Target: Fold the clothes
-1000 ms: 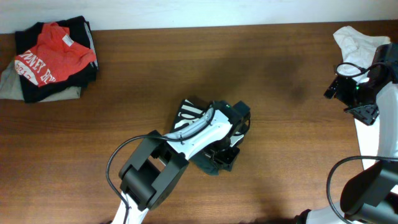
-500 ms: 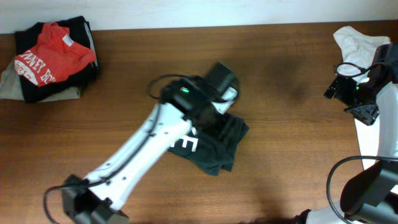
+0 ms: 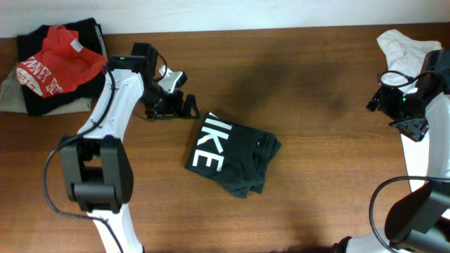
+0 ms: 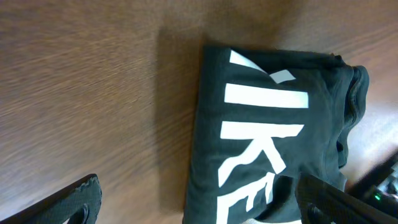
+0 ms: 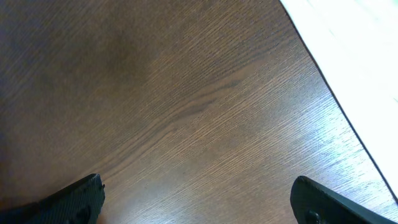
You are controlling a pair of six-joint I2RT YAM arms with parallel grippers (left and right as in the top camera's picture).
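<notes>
Dark brown wood-grain table (image 3: 316,183) fills all three views, with a pale strip along its far edge in the overhead view.

1. Check the left gripper (image 3: 184,107). Its jaws stand wide apart and hold nothing. In the left wrist view, the two fingertips (image 4: 81,196) sit at the bottom corners of the frame, and the cloth shows between and beyond them.
2. Locate the folded shirt (image 3: 232,158). It lies near the middle of the table as a compact dark rectangle with the white block letters "IKE" facing up. Its right side and lower edge are looser and bunched. In the overhead view, the left gripper is over bare wood just beside the shirt's upper left corner, apart from it.
3. Follow the left arm (image 3: 112,105) back from the gripper. It passes close to the stack of clothes (image 3: 60,70) at the far left corner. You will see a red shirt (image 3: 56,60) with white print on top, black garments under it and a grey one at the bottom.
4. Check the right gripper (image 3: 373,104) at the right edge of the table, well apart from the folded shirt. Its jaws are also spread wide and empty. The right wrist view shows only bare wood between them.
5. Note the white garment (image 3: 404,46), which lies crumpled at the far right corner, just behind the right arm.
</notes>
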